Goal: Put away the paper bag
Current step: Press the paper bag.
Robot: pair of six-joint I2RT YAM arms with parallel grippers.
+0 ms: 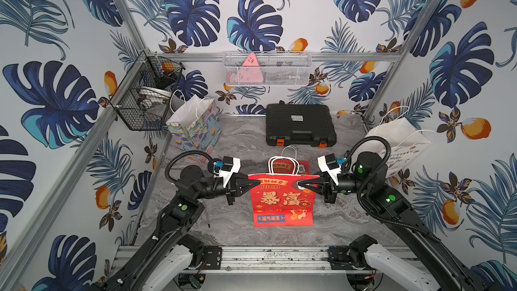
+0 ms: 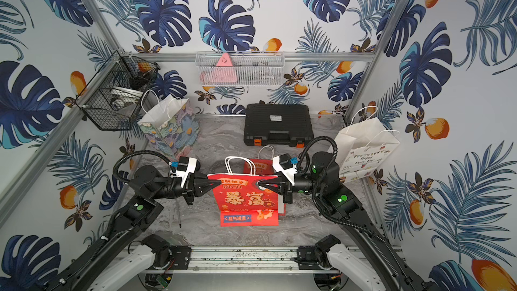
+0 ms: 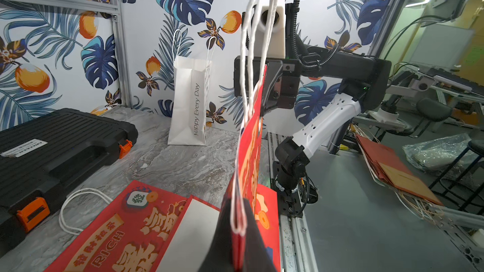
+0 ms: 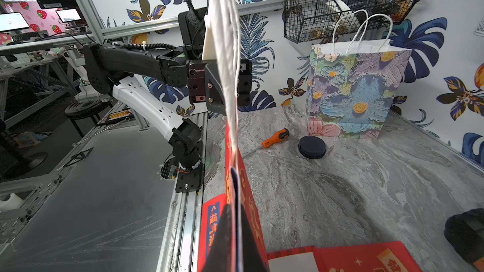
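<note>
the flattened red bag (image 1: 282,201) is held upright over the surface (image 1: 240,138), left end effector (image 1: 255,183) and right end effector (image 1: 301,184) each clamped on an upper side edge; transfer is in hand, and the next move likely requires both arms travelling together, avoiding tears.

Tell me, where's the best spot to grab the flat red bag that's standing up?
Its top corners, one from each side edge. The red bag is folded flat and thin, so the left fingers and right fingers pinch both layers there, holding it upright.
</note>
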